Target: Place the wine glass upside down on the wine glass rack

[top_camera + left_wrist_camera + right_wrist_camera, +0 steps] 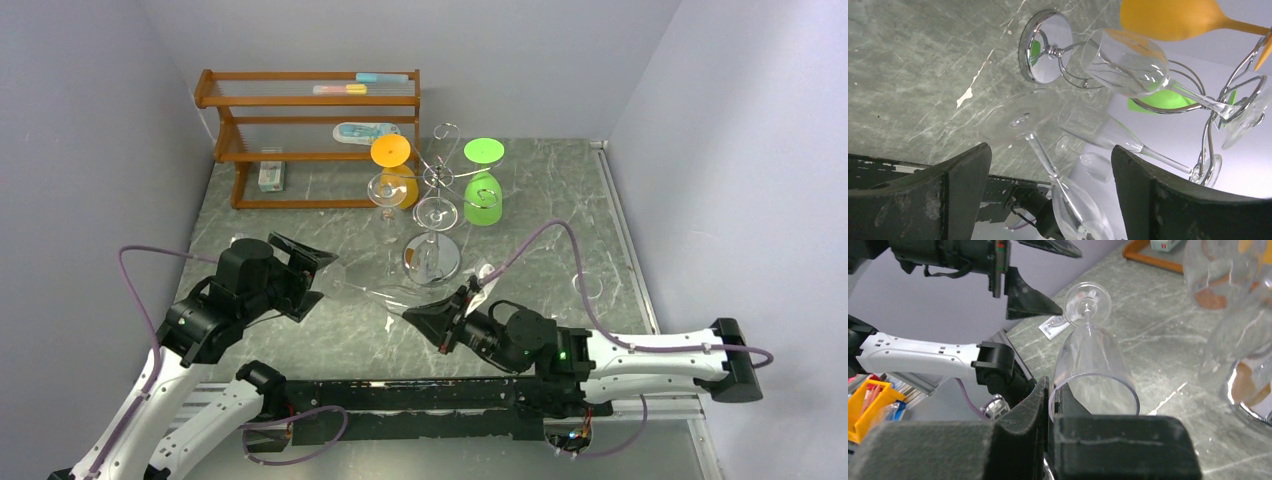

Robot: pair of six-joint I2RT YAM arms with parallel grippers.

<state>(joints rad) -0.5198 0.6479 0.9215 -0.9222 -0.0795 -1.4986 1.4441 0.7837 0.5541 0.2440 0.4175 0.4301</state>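
Your right tool [1051, 412] pinches the glass [1093, 357] by its bowl rim, low in the wrist frame, stem sideways, foot toward your left tool [305, 275], jaws nearly shut. Mid-frame in the top view stands the rack [433, 256], apart from it.

Our two arms face each other, grippers turned inward.
Our left gripper [303, 272] hangs above its bent elbow with fingers spread wide, pointing right. Our right gripper [437, 322] reaches leftward on a long, low forearm, fingers pinched on the rim of the wine glass [1093, 365].
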